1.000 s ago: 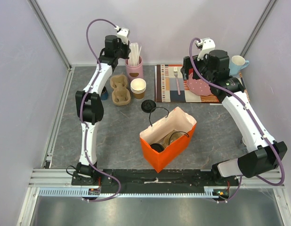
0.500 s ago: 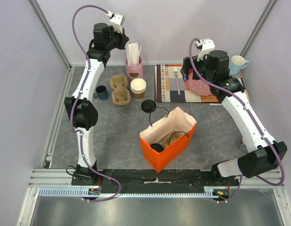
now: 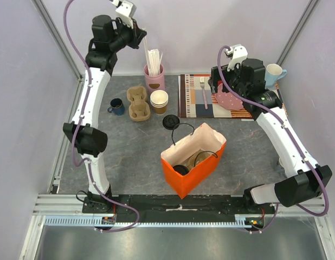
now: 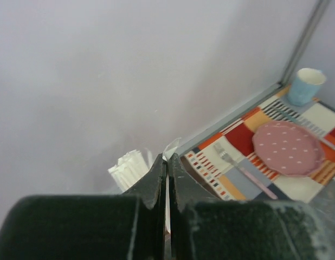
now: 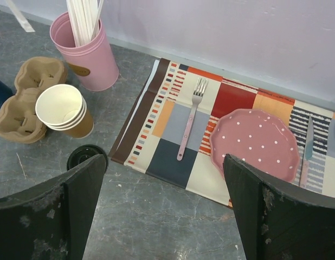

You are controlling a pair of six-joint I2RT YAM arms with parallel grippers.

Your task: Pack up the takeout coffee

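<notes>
The paper bag (image 3: pixel 184 181) is orange outside, cream inside. The placemat (image 5: pixel 173 157) is a patchwork of red, orange, cream and slate with striped edges. The plate (image 5: pixel 254 143) is pink with white dots; the takeout coffee (image 5: pixel 87 158) has a black lid.

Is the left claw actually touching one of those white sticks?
Touching. The left wrist view shows the left gripper shut on a thin white stick, which is pinched between its fingers.

Robot lab cell, plain lilac wall panels (image 3: pixel 211 32), alu frame rails (image 3: pixel 57 38), staged grey tabletop (image 3: pixel 135 157)
</notes>
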